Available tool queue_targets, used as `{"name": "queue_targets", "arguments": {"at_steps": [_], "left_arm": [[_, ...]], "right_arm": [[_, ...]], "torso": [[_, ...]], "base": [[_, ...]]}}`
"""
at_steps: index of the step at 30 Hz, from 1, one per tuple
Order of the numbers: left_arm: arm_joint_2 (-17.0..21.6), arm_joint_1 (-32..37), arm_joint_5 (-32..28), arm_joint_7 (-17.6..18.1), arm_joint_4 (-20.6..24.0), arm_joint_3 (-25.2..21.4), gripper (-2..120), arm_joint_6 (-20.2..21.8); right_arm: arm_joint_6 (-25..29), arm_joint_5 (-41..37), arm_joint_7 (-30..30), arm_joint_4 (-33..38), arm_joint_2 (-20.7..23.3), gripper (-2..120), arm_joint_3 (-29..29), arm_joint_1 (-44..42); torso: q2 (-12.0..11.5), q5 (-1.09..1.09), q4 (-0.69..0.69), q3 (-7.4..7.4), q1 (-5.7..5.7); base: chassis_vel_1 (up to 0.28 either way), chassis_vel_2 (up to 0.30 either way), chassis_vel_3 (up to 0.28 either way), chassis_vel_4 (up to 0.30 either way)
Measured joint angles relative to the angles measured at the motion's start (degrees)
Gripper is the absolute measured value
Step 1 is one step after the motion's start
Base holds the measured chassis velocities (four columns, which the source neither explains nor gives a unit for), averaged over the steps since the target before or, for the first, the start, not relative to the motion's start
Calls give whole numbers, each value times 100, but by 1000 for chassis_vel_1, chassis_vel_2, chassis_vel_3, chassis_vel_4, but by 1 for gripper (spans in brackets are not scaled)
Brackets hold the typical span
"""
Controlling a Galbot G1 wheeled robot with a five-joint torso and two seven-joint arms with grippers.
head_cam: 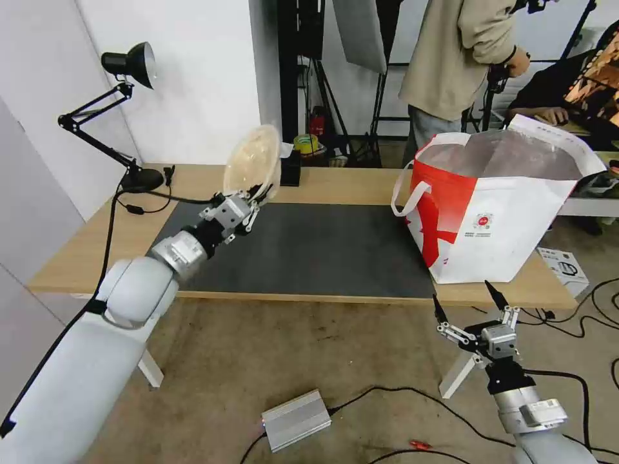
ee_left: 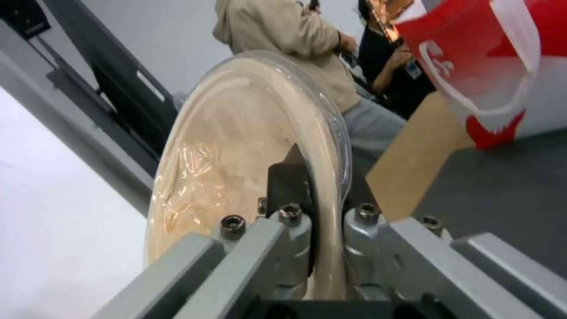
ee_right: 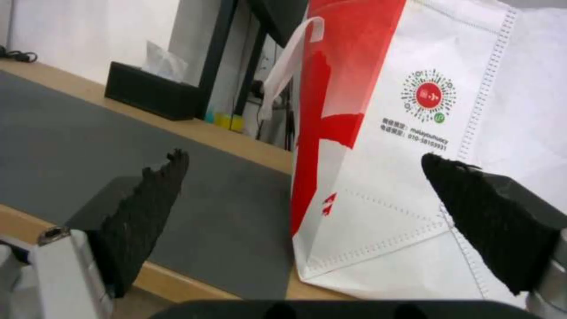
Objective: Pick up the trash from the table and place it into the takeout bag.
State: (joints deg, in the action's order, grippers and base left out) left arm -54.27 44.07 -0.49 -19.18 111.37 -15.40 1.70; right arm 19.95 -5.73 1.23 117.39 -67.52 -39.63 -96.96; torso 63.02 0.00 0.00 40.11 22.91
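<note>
My left gripper (head_cam: 258, 191) is shut on the rim of the beige round lidded bowl (head_cam: 252, 161), held tilted on edge above the left part of the dark mat. Up close, that bowl (ee_left: 236, 150) stands edge-on between the grey fingers (ee_left: 283, 239). The red-and-white takeout bag (head_cam: 496, 206) stands open on the right end of the table (head_cam: 97, 238), its foil lining showing. My right gripper (head_cam: 468, 298) hangs open above the table's front edge, just in front of the bag (ee_right: 401, 133), its black fingertips (ee_right: 148, 199) spread wide.
A black desk lamp (head_cam: 129, 71) stands at the table's back left with its cable trailing. A black tissue box (ee_right: 150, 91) sits at the back edge. A person stands behind the bag. On the floor lie a silver box (head_cam: 295, 419) and cables.
</note>
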Motion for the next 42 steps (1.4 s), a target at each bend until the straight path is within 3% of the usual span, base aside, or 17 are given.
{"name": "queue_targets", "arguments": {"at_steps": [9,14,29,32,42], "left_arm": [[-6,-817,-105,106,-309,602,1,8],[-205,-1325,-101,113,-583,997,1,13],[-922,-2375,66,136,-1283,1861,1,41],[-1230,-2704,167,136,-1589,2128,1,44],[-1824,-3162,502,113,-2129,2450,1,132]], "right_arm": [[0,0,0,0,0,100,0,0],[0,0,0,0,0,100,0,0],[0,0,0,0,0,100,0,0],[0,0,0,0,0,100,0,0],[0,0,0,0,0,100,0,0]], "torso": [[0,0,1,0,1],[0,1,0,0,1],[0,1,0,0,1],[0,1,-1,0,1],[0,1,-1,0,1]], "base": [[0,0,0,0],[0,0,0,0],[0,0,0,0],[0,0,0,0],[0,0,0,0]]}}
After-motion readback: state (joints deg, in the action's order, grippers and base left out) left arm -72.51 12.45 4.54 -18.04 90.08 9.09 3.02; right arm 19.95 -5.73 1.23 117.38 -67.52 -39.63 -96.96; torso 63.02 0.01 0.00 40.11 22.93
